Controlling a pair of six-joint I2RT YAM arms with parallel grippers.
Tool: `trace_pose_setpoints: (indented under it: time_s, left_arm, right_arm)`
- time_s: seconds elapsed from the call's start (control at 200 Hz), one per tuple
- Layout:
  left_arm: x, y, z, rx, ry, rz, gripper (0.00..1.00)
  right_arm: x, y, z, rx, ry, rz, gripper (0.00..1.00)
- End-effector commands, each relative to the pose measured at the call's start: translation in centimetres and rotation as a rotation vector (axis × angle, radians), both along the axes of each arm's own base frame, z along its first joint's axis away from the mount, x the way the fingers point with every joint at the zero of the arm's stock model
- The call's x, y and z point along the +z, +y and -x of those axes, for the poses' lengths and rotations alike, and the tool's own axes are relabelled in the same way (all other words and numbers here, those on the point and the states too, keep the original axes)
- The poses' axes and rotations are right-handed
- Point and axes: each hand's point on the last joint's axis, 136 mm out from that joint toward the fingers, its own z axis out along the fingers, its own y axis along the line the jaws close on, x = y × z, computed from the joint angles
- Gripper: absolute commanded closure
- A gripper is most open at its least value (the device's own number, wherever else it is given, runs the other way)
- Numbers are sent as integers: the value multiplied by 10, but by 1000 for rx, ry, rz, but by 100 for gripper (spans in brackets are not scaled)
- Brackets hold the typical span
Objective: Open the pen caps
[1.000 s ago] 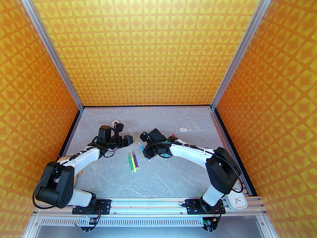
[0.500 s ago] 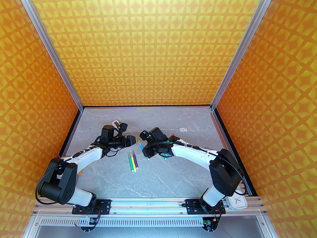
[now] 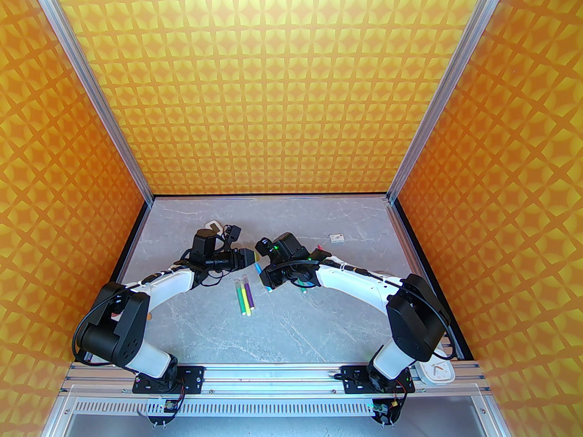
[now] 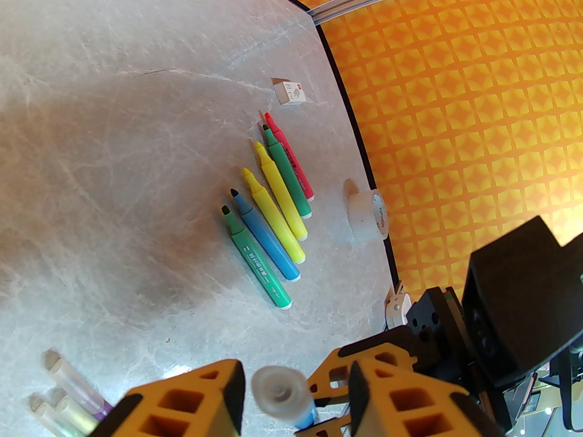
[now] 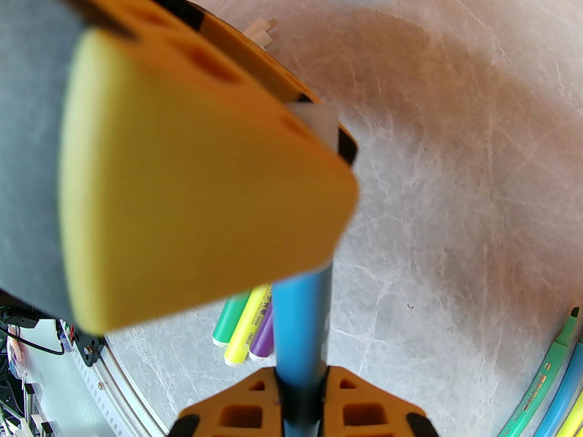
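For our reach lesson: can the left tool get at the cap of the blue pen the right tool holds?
Probably yes: the cap sits between the open jaws of the left tool, nothing blocking it, and the right tool holds the blue pen steady.

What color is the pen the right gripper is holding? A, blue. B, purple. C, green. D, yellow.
A: in the right wrist view the right gripper is shut on a blue pen, whose barrel runs up from between its fingers.
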Motion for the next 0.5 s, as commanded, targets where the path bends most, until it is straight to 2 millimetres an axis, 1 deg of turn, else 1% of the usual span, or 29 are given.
trace_pose_setpoints:
  time_s: [0.0,0.065,0.255,0.33,0.495]
  left_arm:
    - [12,-7,-4,-20,-26,29,61]
    - [12,-7,-4,-22,-25,30,62]
    - [11,-7,-4,-22,-20,30,71]
    - [10,-8,-4,-23,-20,29,73]
    - [11,-8,-4,-23,-19,30,82]
  right_arm:
    - [19,2,-1,6,-37,-46,100]
    - [19,1,-2,4,-40,-45,100]
    - [18,0,-1,2,-41,-40,100]
    - [17,0,-1,2,-39,-38,100]
    - [13,-2,-1,0,-35,-29,98]
